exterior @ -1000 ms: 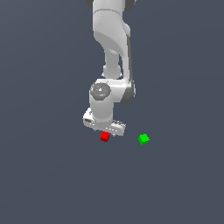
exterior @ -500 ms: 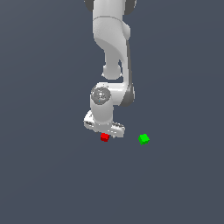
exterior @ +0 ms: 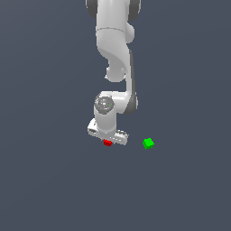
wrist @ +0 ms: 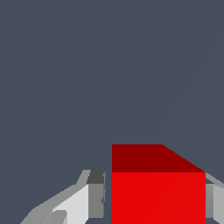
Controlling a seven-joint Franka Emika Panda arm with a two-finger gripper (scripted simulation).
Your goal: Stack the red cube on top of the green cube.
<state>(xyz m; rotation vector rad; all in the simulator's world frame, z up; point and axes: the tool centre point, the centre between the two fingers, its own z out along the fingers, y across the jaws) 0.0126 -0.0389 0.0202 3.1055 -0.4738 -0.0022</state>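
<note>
gripper (exterior: 107, 140) is seen low over the floor (exterior: 54, 180), directly above the red cube (exterior: 107, 143), which is mostly hidden under the hand in the exterior view.

in the wrist view the red cube (wrist: 157, 192) is framed between the fingers (wrist: 94, 194). a narrow gap shows on one side; the other side looks close or touching. jaws are judged spread around the cube, not yet clenched, though full contact cannot be told.

the cube rests on the floor, square to the fingers, so flat faces are offered to the pads.

green cube (exterior: 148, 143) lies on the floor to the exterior view's right of the red one, well apart, nothing on it.

stage is judged as grasp about to be made; lift and carry not yet done.
</note>
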